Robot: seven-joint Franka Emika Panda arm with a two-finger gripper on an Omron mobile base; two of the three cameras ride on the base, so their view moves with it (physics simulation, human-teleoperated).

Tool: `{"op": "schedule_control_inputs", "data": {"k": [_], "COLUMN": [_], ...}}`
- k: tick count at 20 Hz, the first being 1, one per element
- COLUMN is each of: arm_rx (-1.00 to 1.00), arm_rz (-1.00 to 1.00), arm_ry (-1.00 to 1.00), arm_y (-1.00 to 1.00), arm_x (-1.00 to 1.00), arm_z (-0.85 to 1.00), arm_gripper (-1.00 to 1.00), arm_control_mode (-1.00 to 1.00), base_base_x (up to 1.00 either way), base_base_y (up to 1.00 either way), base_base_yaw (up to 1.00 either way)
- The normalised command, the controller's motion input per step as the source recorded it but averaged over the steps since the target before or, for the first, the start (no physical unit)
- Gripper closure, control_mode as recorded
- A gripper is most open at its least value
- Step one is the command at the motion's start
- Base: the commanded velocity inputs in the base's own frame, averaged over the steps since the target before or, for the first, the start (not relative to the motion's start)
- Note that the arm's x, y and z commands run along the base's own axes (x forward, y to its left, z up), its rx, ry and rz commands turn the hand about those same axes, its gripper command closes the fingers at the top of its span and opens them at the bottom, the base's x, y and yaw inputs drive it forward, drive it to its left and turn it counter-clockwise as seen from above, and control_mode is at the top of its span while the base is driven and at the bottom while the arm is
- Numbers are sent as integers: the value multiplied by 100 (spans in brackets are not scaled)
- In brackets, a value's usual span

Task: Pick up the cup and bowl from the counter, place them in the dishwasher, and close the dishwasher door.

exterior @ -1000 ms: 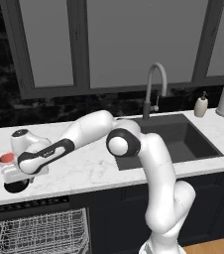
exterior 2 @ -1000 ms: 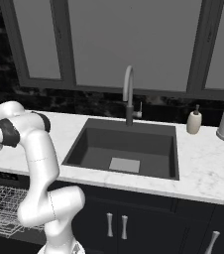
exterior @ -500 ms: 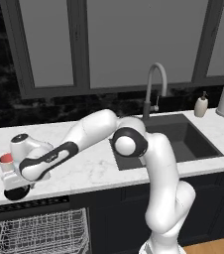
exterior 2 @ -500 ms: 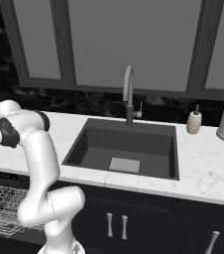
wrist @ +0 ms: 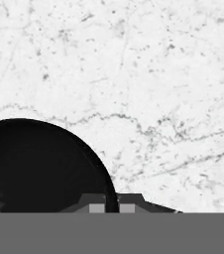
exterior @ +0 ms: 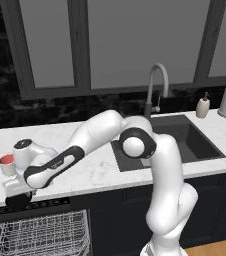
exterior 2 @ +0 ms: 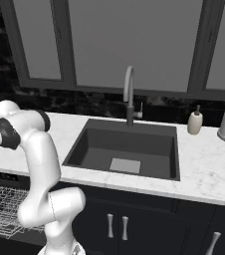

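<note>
Hand (wrist: 112, 202) pinched together on the rim of the black bowl (wrist: 39, 166), which is held up over the front edge of the counter (exterior: 100, 170) above the open dishwasher (exterior: 40, 235); cup (exterior: 6, 163) just beside the wrist.

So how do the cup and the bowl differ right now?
The cup is white with a red inside; the bowl is glossy black. The cup stands free behind the hand, while the shut gripper pinches the bowl's rim. Only the cup rests on the counter.
</note>
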Motion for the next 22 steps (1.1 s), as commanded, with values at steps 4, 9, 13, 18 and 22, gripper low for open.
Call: {"op": "schedule_control_inputs", "data": {"k": [4, 9, 13, 18, 22], "arm_rx": [3, 0, -2, -5, -3], "arm_rz": [0, 0, 0, -4, -4], "arm_ry": [-3, -10, -20, -16, -7], "arm_y": [-5, 0, 1, 3, 10], "arm_x": [-39, -59, -61, -42, -9], "arm_z": [-2, 0, 15, 20, 3], "arm_gripper": [100, 100, 100, 100, 100], "arm_control_mode": [-100, -100, -100, -100, -100], "base_base_x": [0, 0, 0, 0, 0], "base_base_y": [0, 0, 0, 0, 0], "base_base_yaw": [0, 0, 0, 0, 0]}}
